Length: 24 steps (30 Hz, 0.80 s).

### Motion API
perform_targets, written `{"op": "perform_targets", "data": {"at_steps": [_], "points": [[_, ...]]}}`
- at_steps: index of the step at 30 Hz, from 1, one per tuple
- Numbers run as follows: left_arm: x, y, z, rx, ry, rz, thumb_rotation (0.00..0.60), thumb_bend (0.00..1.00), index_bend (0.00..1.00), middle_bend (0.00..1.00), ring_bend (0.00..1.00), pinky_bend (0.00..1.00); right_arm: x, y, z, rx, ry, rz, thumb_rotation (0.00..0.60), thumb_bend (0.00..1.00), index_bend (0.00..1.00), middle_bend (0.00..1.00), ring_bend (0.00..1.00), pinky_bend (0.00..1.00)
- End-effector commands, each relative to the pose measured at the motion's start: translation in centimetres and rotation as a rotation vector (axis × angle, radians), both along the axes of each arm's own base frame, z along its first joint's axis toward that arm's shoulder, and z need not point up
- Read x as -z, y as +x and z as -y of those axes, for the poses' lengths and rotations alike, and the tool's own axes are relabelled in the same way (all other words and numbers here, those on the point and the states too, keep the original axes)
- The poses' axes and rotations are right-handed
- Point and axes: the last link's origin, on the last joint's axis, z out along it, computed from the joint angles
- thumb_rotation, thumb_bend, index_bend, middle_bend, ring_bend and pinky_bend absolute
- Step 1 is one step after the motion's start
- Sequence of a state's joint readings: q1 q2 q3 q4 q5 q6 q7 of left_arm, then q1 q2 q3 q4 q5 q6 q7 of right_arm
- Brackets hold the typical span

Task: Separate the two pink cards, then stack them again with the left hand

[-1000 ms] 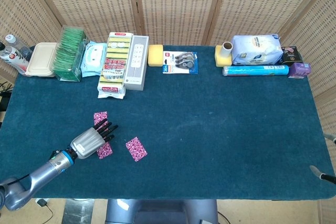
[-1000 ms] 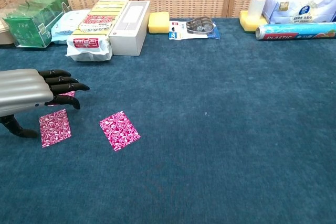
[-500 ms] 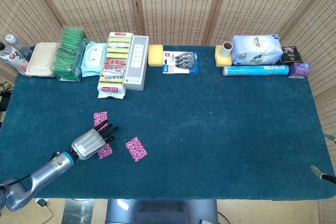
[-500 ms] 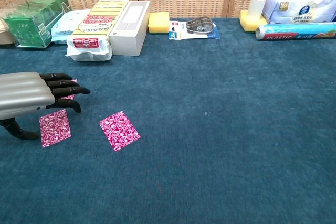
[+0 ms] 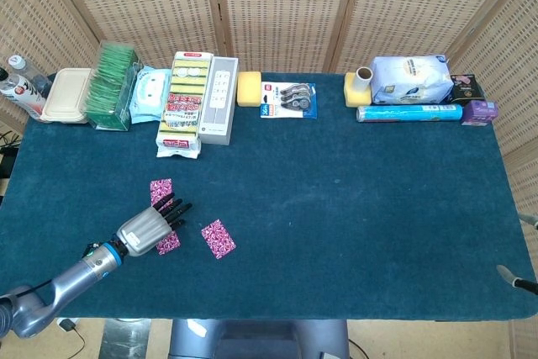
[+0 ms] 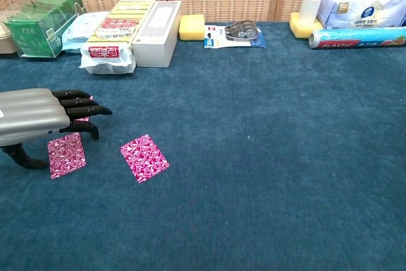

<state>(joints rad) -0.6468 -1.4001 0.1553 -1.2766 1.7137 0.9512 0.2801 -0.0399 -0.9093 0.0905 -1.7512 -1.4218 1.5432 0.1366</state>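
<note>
L hand (image 6: 44,118) hovers palm-down w/ fingers out, grasping nothing, over card (image 6: 66,154). Another card (image 6: 144,157) lies at its 3 o'clock, apart. R hand barely in frame, state can't tell.

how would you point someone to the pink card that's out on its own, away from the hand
Start at the near left part of the blue table, where the left hand hovers. Just to its right lies a pink patterned card, tilted, fully uncovered. The other pink cards sit beside or partly under the fingers.
</note>
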Motion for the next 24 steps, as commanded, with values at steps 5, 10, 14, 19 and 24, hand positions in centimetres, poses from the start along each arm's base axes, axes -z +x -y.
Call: {"op": "perform_targets", "data": {"at_steps": [5, 10, 14, 19, 24], "points": [[0.19, 0.05, 0.08, -0.004, -0.004, -0.001, 0.6, 0.2, 0.36, 0.0, 0.0, 0.0, -0.05, 0.04, -0.04, -0.003, -0.004, -0.001, 0.6, 0.0, 0.2, 0.02, 0.0, 0.0], [0.19, 0.01, 0.07, -0.002, 0.0, 0.002, 0.6, 0.2, 0.41, 0.0, 0.0, 0.0, -0.01, 0.04, -0.01, -0.004, -0.004, -0.003, 0.6, 0.0, 0.2, 0.02, 0.0, 0.0], [0.15, -0.09, 0.05, 0.0, 0.004, 0.002, 0.6, 0.21, 0.45, 0.0, 0.0, 0.0, 0.03, 0.06, 0.0, -0.006, -0.003, -0.004, 0.6, 0.0, 0.2, 0.02, 0.0, 0.0], [0.11, -0.12, 0.01, -0.001, 0.008, 0.006, 0.6, 0.21, 0.45, 0.0, 0.0, 0.0, 0.04, 0.07, -0.02, -0.006, -0.004, -0.004, 0.6, 0.0, 0.2, 0.02, 0.0, 0.0], [-0.26, 0.2, -0.11, 0.006, 0.018, 0.02, 0.6, 0.21, 0.45, 0.0, 0.0, 0.0, 0.03, 0.07, -0.03, -0.006, -0.003, -0.003, 0.6, 0.0, 0.2, 0.02, 0.0, 0.0]]}}
